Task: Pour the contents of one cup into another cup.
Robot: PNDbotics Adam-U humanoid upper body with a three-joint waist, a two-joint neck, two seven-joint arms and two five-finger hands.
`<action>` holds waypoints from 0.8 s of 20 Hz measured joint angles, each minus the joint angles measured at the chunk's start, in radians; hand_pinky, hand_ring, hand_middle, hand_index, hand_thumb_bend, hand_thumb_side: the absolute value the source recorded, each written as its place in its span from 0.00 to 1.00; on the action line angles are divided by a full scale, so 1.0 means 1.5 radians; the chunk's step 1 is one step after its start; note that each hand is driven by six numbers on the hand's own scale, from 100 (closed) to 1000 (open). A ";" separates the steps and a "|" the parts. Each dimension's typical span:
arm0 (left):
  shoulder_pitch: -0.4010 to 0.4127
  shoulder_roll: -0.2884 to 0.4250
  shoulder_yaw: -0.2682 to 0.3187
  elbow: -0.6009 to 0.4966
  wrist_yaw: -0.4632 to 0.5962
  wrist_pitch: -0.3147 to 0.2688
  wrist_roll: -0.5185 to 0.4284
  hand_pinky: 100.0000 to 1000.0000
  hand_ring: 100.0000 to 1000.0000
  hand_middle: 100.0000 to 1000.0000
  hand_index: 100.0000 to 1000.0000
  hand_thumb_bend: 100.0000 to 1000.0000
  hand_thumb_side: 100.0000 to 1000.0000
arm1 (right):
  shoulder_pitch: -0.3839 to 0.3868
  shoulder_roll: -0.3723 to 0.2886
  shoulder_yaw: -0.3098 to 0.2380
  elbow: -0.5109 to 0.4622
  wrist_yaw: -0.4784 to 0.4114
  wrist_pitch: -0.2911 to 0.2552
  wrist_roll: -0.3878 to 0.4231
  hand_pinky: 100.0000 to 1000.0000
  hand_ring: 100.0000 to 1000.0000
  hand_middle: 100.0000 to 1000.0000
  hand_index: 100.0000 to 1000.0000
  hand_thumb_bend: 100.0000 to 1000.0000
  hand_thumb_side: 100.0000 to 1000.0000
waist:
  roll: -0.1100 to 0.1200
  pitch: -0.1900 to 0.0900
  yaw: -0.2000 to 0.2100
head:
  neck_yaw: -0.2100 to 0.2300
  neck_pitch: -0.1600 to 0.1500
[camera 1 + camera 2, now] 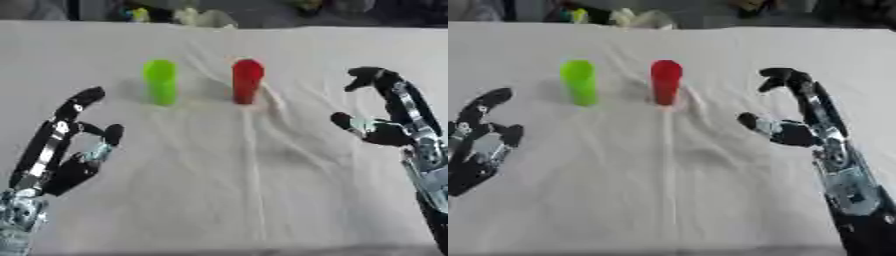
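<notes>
Green cup [160,81] and red cup [248,80] upright side by side, apart, toward far middle of wrinkled white cloth [245,190]; left hand [66,150] open at lower left, right hand [798,127] open at right, fingers relaxed, neither touching a cup.

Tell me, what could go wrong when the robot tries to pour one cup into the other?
The green cup and red cup are tall and narrow and stand close together, so a hand reaching for one might knock the other over. They sit on a wrinkled white cloth, which may make them wobble. Both the left hand and right hand are open and apart from the cups, so a badly aimed grab could tip a cup and spill it.
</notes>
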 measured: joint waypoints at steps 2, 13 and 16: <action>-0.006 0.009 -0.001 0.003 0.002 0.002 0.004 0.61 1.00 0.93 0.93 0.30 0.71 | 0.000 0.000 0.000 0.000 -0.001 0.000 0.000 0.89 0.59 0.49 0.75 0.65 0.37 | 0.000 0.000 -0.001 | 0.000 0.000; -0.051 0.059 -0.021 0.044 0.011 0.035 0.062 0.60 1.00 0.92 0.93 0.29 0.70 | 0.000 0.000 0.000 0.000 -0.005 -0.001 0.004 0.89 0.59 0.49 0.75 0.64 0.38 | 0.000 0.001 -0.011 | 0.000 -0.012; -0.072 0.069 -0.029 0.069 0.011 0.043 0.072 0.59 1.00 0.92 0.93 0.33 0.71 | -0.001 0.000 0.001 0.001 -0.005 -0.001 0.005 0.89 0.59 0.49 0.75 0.65 0.38 | 0.000 0.001 -0.013 | -0.001 -0.014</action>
